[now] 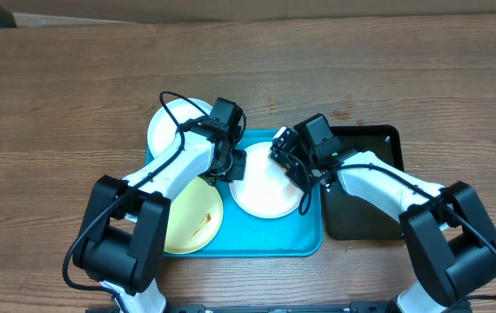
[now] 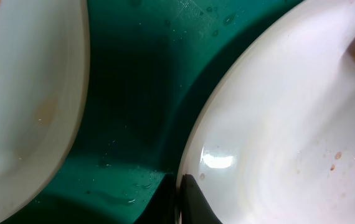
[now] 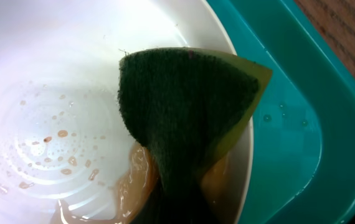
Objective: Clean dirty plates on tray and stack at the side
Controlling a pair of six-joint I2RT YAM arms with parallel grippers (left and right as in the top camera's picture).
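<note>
Overhead view, with wrist close-ups. The tray [image 1: 257, 243] lies mid-counter [image 1: 74, 104] and carries three plates: the centre plate [image 1: 265, 196], white, toward the tray's 3 o'clock; the yellow plate [image 1: 191, 222] at its 7 o'clock corner, marked with a brown smear; and the far plate [image 1: 170, 126], white, at 11 o'clock and overhanging the rim. A black tray [image 1: 365, 209] sits just beside the tray at 3 o'clock. My left end effector [image 1: 226, 165] is closed on the centre plate's rim at its 9 o'clock; the left wrist view shows two dark fingers pinching that rim, with wet tray floor beside it. My right end effector [image 1: 293, 169] is clamped on a sponge [image 3: 184, 106], green scouring face up over a yellow body, pressed against the centre plate's inner wall at about 2 o'clock. Brown droplets speckle the plate's floor, and a brownish pool lies under the sponge.
</note>
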